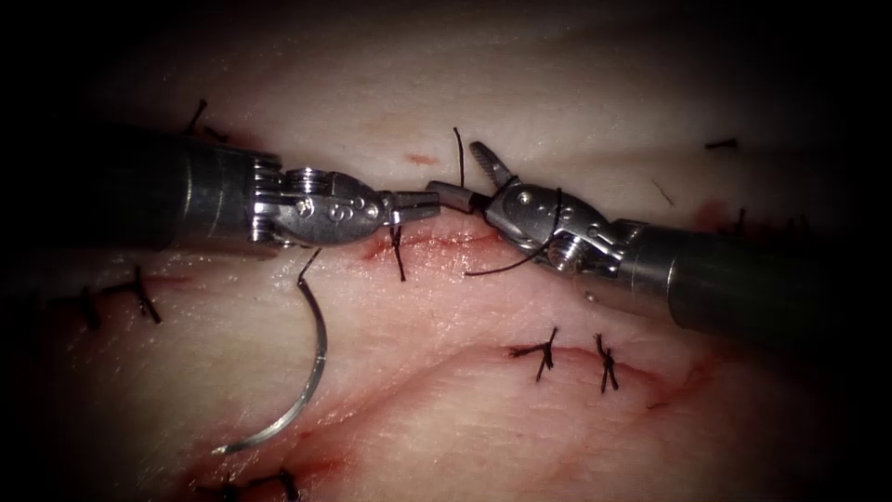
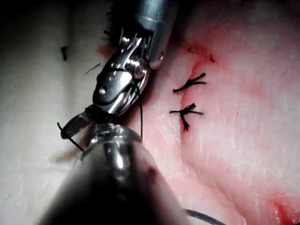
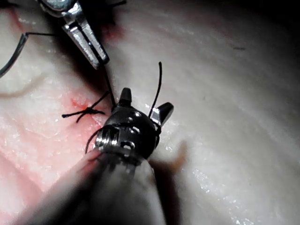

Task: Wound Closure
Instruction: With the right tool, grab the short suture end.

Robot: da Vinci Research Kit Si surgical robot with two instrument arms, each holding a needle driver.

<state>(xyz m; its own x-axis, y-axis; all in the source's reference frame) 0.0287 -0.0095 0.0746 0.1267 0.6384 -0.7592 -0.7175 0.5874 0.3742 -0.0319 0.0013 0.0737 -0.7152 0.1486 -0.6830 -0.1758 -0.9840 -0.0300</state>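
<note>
The curved needle (image 1: 316, 363) lies free on the tissue (image 1: 446, 418), below and to the left of the cut (image 1: 437, 240), not in the tissue and held by neither tool. Its thread (image 1: 309, 263) runs up behind my left tool. My left tool (image 1: 432, 206) reaches over the cut with jaws shut on the thread (image 3: 108, 86), which leads to a knot (image 3: 86, 111). My right tool (image 1: 452, 166) faces it tip to tip, jaws open and holding nothing. A loop of thread (image 1: 557, 214) wraps its wrist. A thread end (image 3: 159, 79) stands up between its jaws (image 3: 147, 99).
Two tied stitches (image 1: 544, 353) (image 1: 606, 363) close a second cut at the lower right, also seen as stitches (image 2: 190, 83) (image 2: 187, 112). More stitches (image 1: 139, 296) sit at the left edge. Red fluid (image 1: 316, 465) stains the tissue near the needle's tip.
</note>
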